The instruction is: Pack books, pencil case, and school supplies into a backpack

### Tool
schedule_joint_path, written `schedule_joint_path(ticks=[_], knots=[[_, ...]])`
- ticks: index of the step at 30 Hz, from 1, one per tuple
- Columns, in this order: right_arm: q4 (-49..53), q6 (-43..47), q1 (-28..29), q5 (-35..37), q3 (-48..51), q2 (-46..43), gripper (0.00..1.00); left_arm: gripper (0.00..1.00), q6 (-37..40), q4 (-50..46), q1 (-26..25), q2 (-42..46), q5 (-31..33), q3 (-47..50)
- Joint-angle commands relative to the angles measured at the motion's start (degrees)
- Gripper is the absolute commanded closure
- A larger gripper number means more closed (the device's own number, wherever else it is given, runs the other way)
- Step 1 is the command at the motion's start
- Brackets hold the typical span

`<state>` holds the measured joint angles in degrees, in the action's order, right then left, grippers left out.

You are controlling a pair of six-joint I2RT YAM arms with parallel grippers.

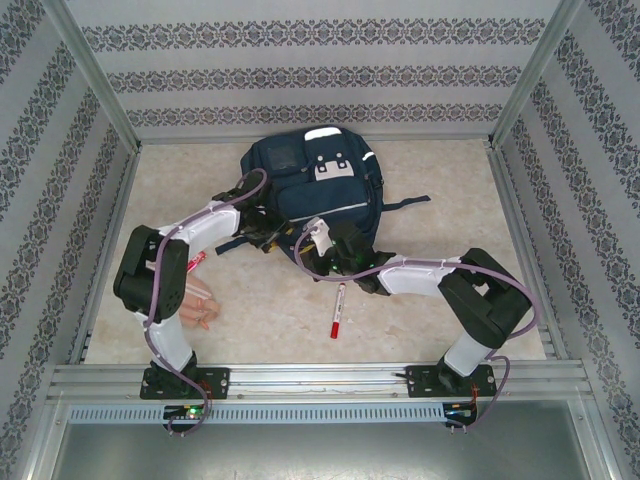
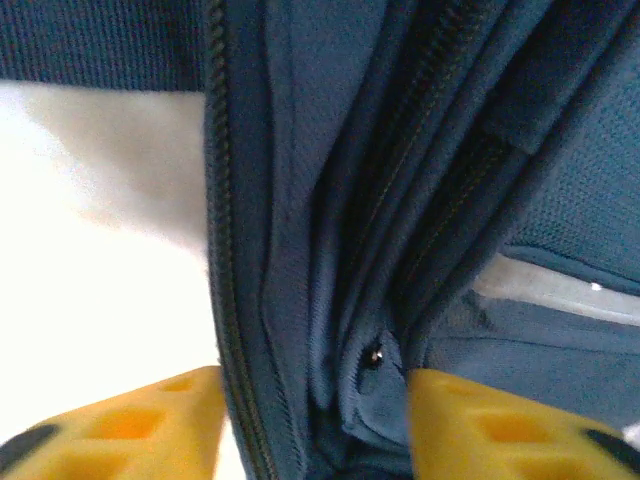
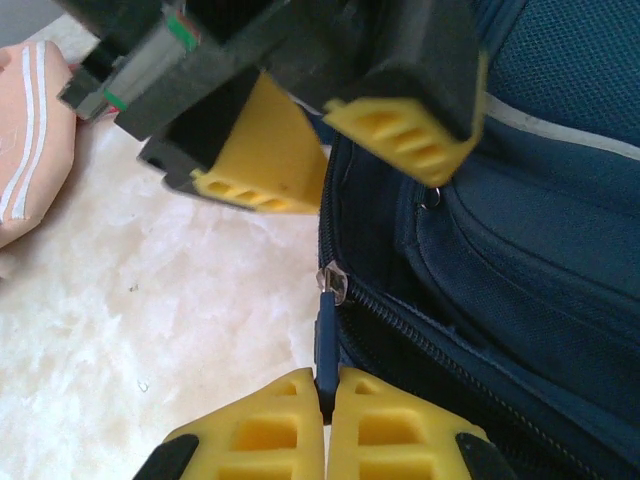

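Observation:
The navy backpack (image 1: 312, 185) lies flat at the back of the table. My left gripper (image 1: 262, 234) is at its near-left corner, yellow fingers (image 2: 500, 430) closed on a bunch of the fabric beside the zip (image 2: 228, 300). My right gripper (image 1: 318, 238) is just to its right, shut on the dark zip pull tab (image 3: 325, 340). In the right wrist view the left gripper (image 3: 335, 165) hangs straight above the pull. The red-capped marker (image 1: 338, 310) lies on the table in front. The peach-pink pencil case (image 1: 203, 302) rests by the left arm. The books are out of view.
A second small red-and-white pen (image 1: 196, 262) lies partly under the left forearm. Patterned walls and metal posts enclose the marble-look table (image 1: 440, 170) on three sides. A backpack strap (image 1: 405, 203) trails out to the right.

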<state>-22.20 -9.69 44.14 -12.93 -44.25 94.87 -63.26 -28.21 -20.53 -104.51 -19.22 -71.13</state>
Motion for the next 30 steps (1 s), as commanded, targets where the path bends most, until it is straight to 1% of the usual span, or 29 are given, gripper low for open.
schedule_joint_path(ticks=[1,3,4,7,9,12,14,16,19,21,24,26,27,29,30], knots=[[4.1,-0.6,0.5,0.6,-0.4,-3.0,1.00,0.72,5.1,-5.1,0.2,-1.6,6.6,-4.9],[9.2,-1.5,-0.1,0.0,-0.5,-4.5,1.00,0.92,7.5,-6.7,0.2,-1.1,9.0,-6.0],[12.0,-2.4,-0.7,0.0,-0.5,-5.3,1.00,1.00,8.8,-7.1,0.3,-0.7,10.0,-6.3],[22.8,-4.3,-3.8,-1.8,-2.1,-7.0,1.00,1.00,12.6,-8.7,0.8,-0.5,12.0,-7.3],[31.0,-6.1,-6.7,-2.1,-4.0,-7.7,1.00,1.00,14.5,-9.0,1.6,-0.9,11.5,-7.8],[42.0,-7.1,-11.2,-4.6,-7.2,-7.1,1.00,1.00,17.0,-7.3,2.9,-1.6,9.5,-7.5],[47.3,-6.2,-13.3,-5.9,-9.2,-6.2,1.00,1.00,18.4,-5.7,3.8,-2.1,7.8,-7.4],[52.0,-5.6,-15.7,-5.0,-11.1,-4.9,1.00,1.00,19.6,-4.4,4.7,-2.6,6.3,-7.7],[54.1,-6.0,-19.2,-1.9,-12.0,-3.7,1.00,1.00,22.6,-2.8,6.1,-4.4,2.6,-9.8],[54.3,-5.4,-20.3,1.1,-12.9,-3.5,1.00,1.00,26.1,-4.9,6.5,-6.8,1.2,-13.4],[53.1,-2.4,-20.2,3.9,-14.0,-3.9,1.00,1.00,30.1,-10.8,6.5,-11.4,2.8,-19.8],[51.5,-1.2,-19.8,2.8,-14.2,-4.7,1.00,1.00,31.4,-12.5,6.4,-14.0,3.2,-22.7],[50.0,-0.7,-19.5,0.9,-14.1,-5.2,1.00,0.96,31.4,-12.5,6.4,-15.0,3.6,-23.8],[45.8,-1.3,-19.0,-6.3,-13.4,-5.7,1.00,0.79,31.4,-11.9,6.5,-16.2,4.0,-25.4],[43.0,-2.9,-18.7,-10.7,-13.1,-5.5,1.00,0.63,30.3,-11.7,6.5,-16.5,4.4,-26.1]])
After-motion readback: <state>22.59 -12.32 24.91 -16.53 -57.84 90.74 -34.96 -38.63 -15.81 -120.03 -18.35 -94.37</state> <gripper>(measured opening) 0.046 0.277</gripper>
